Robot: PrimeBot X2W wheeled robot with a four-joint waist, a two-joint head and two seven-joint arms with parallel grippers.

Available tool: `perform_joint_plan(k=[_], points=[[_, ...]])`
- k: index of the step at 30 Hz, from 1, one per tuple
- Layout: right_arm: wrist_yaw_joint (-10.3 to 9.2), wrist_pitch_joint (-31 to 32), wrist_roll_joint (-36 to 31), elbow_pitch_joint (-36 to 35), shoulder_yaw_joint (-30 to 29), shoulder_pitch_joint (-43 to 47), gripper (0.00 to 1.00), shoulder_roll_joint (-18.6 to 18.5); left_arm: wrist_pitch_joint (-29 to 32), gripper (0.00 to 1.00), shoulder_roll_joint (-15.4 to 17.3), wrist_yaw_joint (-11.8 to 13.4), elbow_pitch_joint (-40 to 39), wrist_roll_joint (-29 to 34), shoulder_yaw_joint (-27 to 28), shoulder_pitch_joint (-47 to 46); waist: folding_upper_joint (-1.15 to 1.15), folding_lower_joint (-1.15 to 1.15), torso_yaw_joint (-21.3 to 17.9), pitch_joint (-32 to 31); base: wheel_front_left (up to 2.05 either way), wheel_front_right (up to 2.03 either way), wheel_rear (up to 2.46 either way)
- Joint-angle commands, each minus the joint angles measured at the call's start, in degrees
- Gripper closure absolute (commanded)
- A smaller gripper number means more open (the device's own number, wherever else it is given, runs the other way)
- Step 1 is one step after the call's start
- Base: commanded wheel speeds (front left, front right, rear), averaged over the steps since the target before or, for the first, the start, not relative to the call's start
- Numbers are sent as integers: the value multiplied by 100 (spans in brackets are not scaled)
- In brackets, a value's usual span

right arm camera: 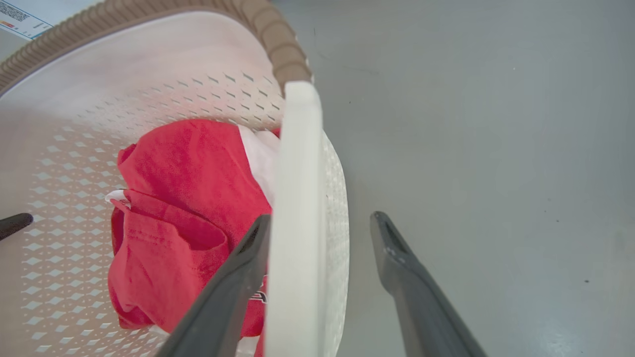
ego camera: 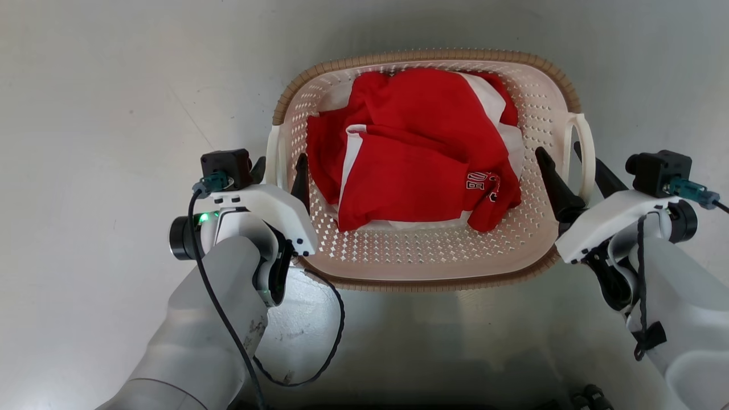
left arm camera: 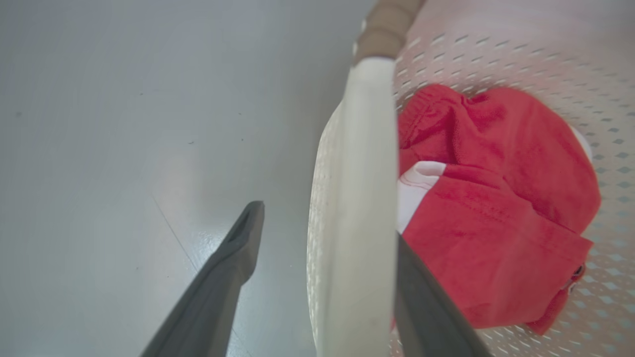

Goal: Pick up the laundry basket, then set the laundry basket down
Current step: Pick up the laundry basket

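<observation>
The laundry basket (ego camera: 427,56) sits on the grey floor, cream and perforated with a brown rim, and holds red and white clothes (ego camera: 421,148). My left gripper (ego camera: 282,158) is open and straddles the basket's left loop handle (ego camera: 274,154), one finger inside the basket and one outside. My right gripper (ego camera: 558,149) is open too, astride the right handle (ego camera: 586,148) in the same way. The left wrist view has the white handle (left arm camera: 357,198) between my left gripper (left arm camera: 330,223) fingers. In the right wrist view the other handle (right arm camera: 297,198) stands between my right gripper (right arm camera: 321,218) fingers.
Bare grey floor (ego camera: 114,114) surrounds the basket on all sides. A black cable (ego camera: 336,330) loops from my left arm in front of the basket's near rim. A printed label (right arm camera: 17,17) shows beyond the far rim.
</observation>
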Motion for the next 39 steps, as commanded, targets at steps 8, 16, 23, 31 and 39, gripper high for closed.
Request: perform_joint_plan(k=[8, 16, 23, 31, 39], points=[[1, -38, 304, 95, 385, 120, 100, -62, -36, 100, 103, -114, 89, -252, -76, -4, 0, 0, -12, 37, 0, 0, 0], [1, -38, 506, 158, 571, 107, 100, -44, -36, 100, 103, -136, 218, -349, -212, 37, 0, 0, -87, -205, 0, 0, 0], [1, -38, 825, 466, 845, 204, 100, 55, -36, 100, 103, -253, 430, -671, -390, 133, 0, 0, -124, -664, 0, 0, 0], [1, -22, 1356, 741, 1484, 179, 100, 174, 0, 100, 103, -505, 771, -1122, -835, 266, 0, 0, -241, -1430, 0, 0, 0], [1, 346, 1875, 1003, 2142, 186, 100, 424, 270, 100, 103, -664, 1178, -1419, -1180, 444, 0, 0, -456, -2410, 0, 0, 0]])
